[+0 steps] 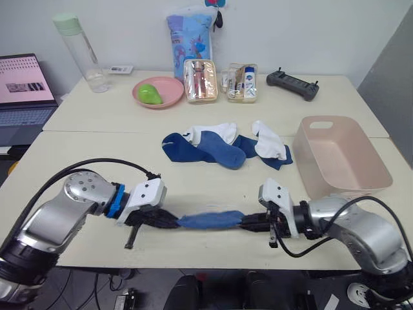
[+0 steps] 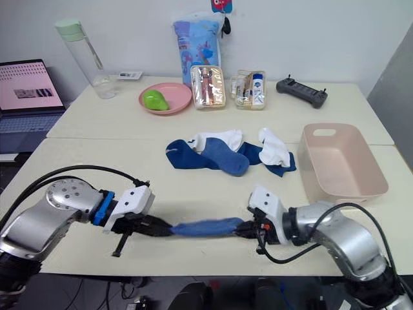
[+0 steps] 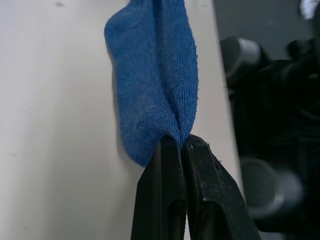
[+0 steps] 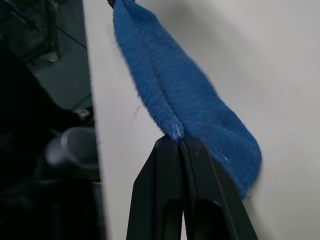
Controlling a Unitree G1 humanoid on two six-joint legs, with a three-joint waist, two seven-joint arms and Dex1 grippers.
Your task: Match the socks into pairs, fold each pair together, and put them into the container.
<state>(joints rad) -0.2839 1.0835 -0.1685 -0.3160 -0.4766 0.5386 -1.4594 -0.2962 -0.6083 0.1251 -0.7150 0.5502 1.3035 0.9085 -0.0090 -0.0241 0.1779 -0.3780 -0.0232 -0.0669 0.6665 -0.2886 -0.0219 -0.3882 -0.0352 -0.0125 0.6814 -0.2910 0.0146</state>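
Note:
A royal blue sock (image 1: 211, 220) is stretched flat just above the table's front edge, held at both ends. My left gripper (image 1: 175, 222) is shut on its left end (image 3: 165, 125), and my right gripper (image 1: 246, 222) is shut on its right end (image 4: 175, 131). Further back, mid-table, lies a heap of socks (image 1: 226, 146): blue ones (image 1: 222, 152) mixed with white ones (image 1: 268, 143). The pale pink container (image 1: 342, 155) stands at the right, with nothing visible inside.
At the back stand a round pink bowl (image 1: 169, 95) with a green fruit, two clear pouches (image 1: 200, 80), a patterned bag (image 1: 187, 32), a tall bottle (image 1: 80, 51) and a black controller (image 1: 293, 83). A laptop (image 1: 22, 90) sits at the far left.

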